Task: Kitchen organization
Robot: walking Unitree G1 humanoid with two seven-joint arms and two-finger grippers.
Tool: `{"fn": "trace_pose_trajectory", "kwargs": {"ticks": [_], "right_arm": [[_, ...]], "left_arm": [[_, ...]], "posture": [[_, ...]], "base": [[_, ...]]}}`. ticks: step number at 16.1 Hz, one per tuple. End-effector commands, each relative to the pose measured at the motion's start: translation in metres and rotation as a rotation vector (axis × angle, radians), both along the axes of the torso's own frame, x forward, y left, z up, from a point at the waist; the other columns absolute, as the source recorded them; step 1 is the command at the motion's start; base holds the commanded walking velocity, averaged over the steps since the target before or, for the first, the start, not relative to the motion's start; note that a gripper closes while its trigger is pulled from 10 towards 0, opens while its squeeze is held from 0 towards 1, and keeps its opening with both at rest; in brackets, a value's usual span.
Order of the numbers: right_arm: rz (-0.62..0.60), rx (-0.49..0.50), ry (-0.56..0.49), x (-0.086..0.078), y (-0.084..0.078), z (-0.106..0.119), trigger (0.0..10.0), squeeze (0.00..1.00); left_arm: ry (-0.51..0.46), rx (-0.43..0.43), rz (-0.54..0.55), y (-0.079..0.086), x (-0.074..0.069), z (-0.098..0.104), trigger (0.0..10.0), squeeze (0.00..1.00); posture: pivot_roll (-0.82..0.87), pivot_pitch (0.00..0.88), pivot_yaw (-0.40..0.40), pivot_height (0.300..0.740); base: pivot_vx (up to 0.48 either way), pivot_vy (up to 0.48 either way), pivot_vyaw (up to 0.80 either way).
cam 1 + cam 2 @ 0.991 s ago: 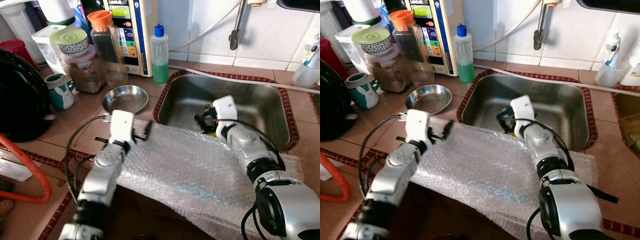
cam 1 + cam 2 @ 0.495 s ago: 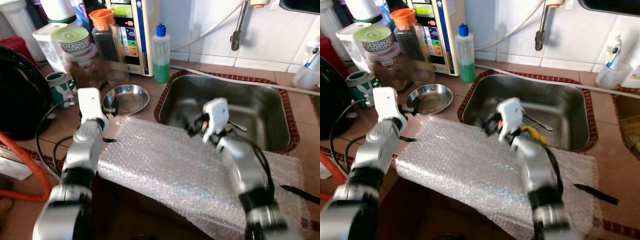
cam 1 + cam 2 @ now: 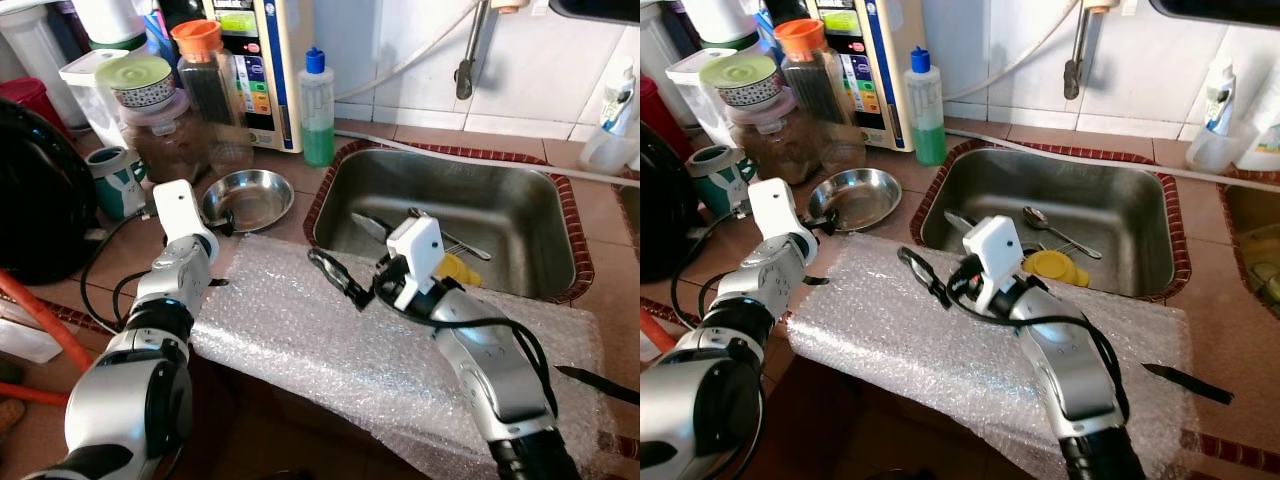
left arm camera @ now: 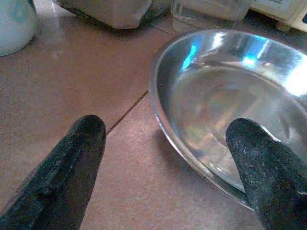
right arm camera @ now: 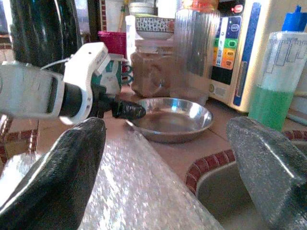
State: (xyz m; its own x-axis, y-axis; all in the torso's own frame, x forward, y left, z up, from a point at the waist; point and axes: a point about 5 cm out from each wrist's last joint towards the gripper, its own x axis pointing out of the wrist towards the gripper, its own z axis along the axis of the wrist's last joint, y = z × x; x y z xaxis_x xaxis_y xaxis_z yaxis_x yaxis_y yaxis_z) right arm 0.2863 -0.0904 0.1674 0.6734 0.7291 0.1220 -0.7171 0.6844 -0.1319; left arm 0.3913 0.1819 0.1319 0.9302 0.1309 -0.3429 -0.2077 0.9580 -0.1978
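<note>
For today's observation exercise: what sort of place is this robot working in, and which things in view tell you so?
Most likely a home kitchen counter. A stainless steel sink is set into the tiled worktop, with a spoon lying in it, a green dish-soap bottle beside it, and food jars standing by a small steel bowl.

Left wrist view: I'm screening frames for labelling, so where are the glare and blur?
Left wrist view: blue-white glare streaks the steel bowl, and the near pincer fingers look soft. Left eye view: the sink gleams faintly and the jars are slightly blurred.
</note>
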Motion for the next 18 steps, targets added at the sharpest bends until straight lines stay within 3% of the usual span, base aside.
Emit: {"fn": "trace_pose_trajectory", "kwargs": {"ticks": [1, 4, 5, 6, 7, 8, 10, 18], "right_arm": [[0.014, -0.013, -0.024, -0.005, 0.004, 0.007, 10.0, 0.0], [0.027, -0.039, -0.009, -0.012, 0.007, 0.009, 10.0, 0.0], [0.027, -0.045, -0.01, -0.012, 0.007, 0.009, 10.0, 0.0], [0.027, -0.05, -0.009, -0.013, 0.007, 0.009, 10.0, 0.0], [0.025, -0.058, -0.007, -0.014, 0.008, 0.008, 10.0, 0.0], [0.023, -0.064, -0.004, -0.015, 0.008, 0.008, 10.0, 0.0], [0.025, -0.078, -0.001, -0.015, 0.009, 0.008, 10.0, 0.0], [0.029, -0.101, -0.007, -0.011, 0.01, 0.008, 10.0, 0.0]], "left_arm": [[0.028, 0.013, 0.002, 0.001, 0.002, 0.003, 10.0, 0.0], [0.078, -0.014, -0.045, -0.006, 0.002, -0.002, 9.9, 0.0], [0.094, -0.012, -0.05, -0.006, 0.002, -0.004, 8.4, 0.0], [0.105, -0.024, -0.051, -0.006, 0.001, -0.005, 5.9, 0.0], [0.121, -0.037, -0.04, -0.005, 0.0, -0.007, 1.0, 0.0], [0.13, -0.05, -0.025, -0.002, -0.001, -0.008, 0.0, 0.0], [0.138, -0.094, 0.027, 0.009, -0.003, -0.01, 0.0, 0.0], [0.145, -0.139, 0.098, 0.023, -0.007, -0.014, 0.0, 0.0]], "posture": [[-0.03, 0.05, 0.162, 0.74], [-0.04, 0.051, 0.169, 0.74], [-0.04, 0.052, 0.172, 0.74], [-0.04, 0.052, 0.172, 0.74], [-0.03, 0.052, 0.174, 0.74], [-0.03, 0.052, 0.175, 0.74], [-0.03, 0.05, 0.171, 0.74], [-0.01, 0.047, 0.158, 0.74]], "base": [[0.0, 0.0, 0.0], [0.0, 0.0, 0.0], [0.0, 0.0, 0.0], [0.0, 0.0, 0.0], [0.0, 0.0, 0.0], [0.0, 0.0, 0.0], [0.0, 0.0, 0.0], [0.0, 0.0, 0.0]]}}
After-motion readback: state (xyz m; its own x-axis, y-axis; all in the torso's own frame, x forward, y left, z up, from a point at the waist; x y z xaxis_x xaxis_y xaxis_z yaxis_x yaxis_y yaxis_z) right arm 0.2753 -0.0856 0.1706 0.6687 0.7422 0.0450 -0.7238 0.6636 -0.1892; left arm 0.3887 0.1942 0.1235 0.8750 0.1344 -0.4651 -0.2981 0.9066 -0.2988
